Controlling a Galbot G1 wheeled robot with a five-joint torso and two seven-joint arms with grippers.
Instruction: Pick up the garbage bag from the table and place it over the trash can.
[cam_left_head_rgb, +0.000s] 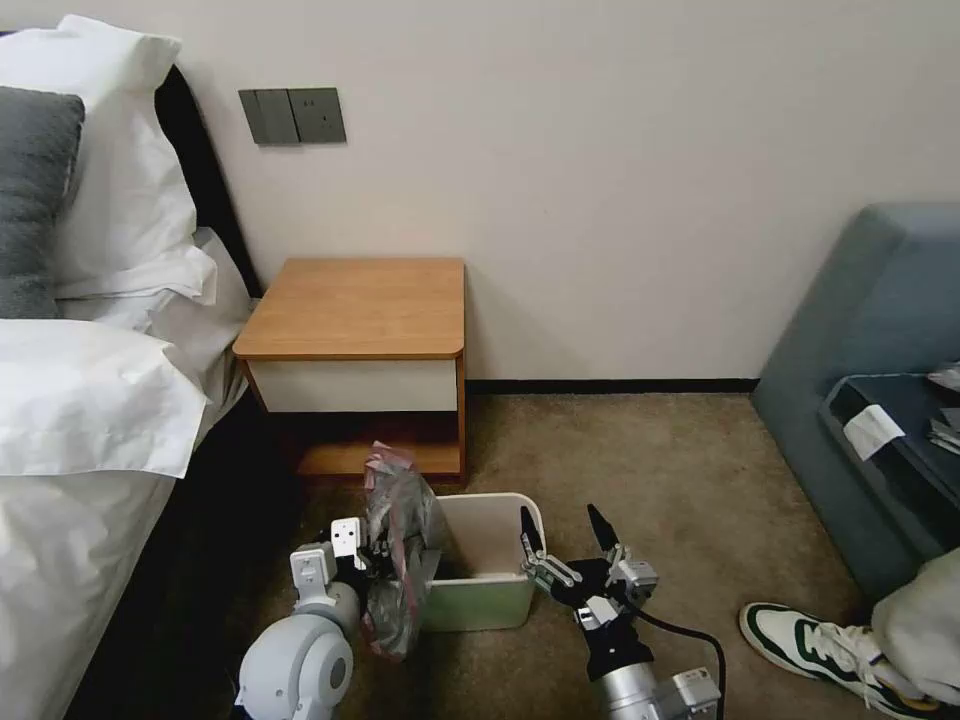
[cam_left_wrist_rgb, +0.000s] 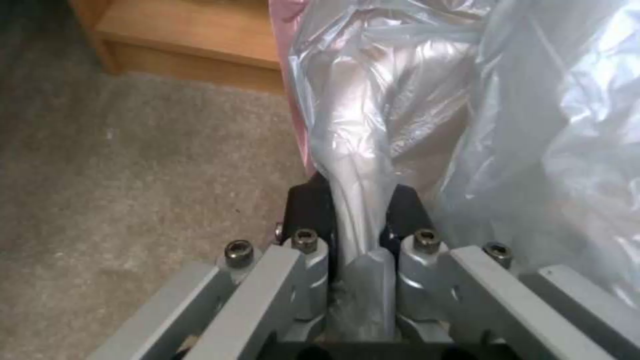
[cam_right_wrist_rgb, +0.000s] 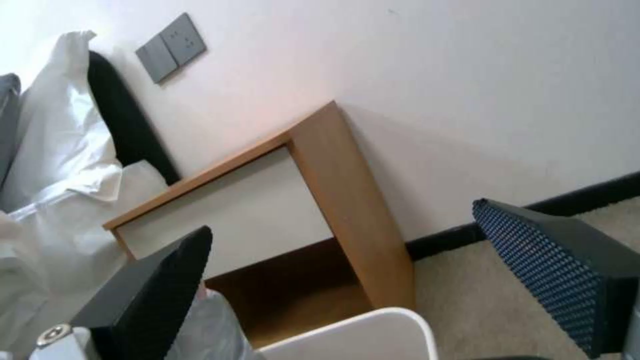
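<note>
Carpet lies under the trash can (cam_left_head_rgb: 487, 560); the garbage bag (cam_left_head_rgb: 398, 545) is clamped by the left gripper (cam_left_head_rgb: 362, 560) fingers, while the right gripper (cam_left_head_rgb: 562, 530) fingers are spread.

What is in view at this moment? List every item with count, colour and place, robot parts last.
garbage bag: 1, translucent grey with pink rim, hanging bunched at the bin's left edge, pinched by the left gripper
trash can: 1, cream-beige, on the carpet in front of the nightstand
table: 1, orange-brown top, white drawer front, against the wall beside the bed
bed with pillows: 1, white linen, one grey pillow, at left
wall switches: 1 panel, grey, on the wall above the table
sofa: 1, blue-grey, at right
shoe: 1, white and green, a person's, lower right
left gripper: 1, shut on a fold of the bag
right gripper: 1, black fingers spread, at the bin's right side
</note>
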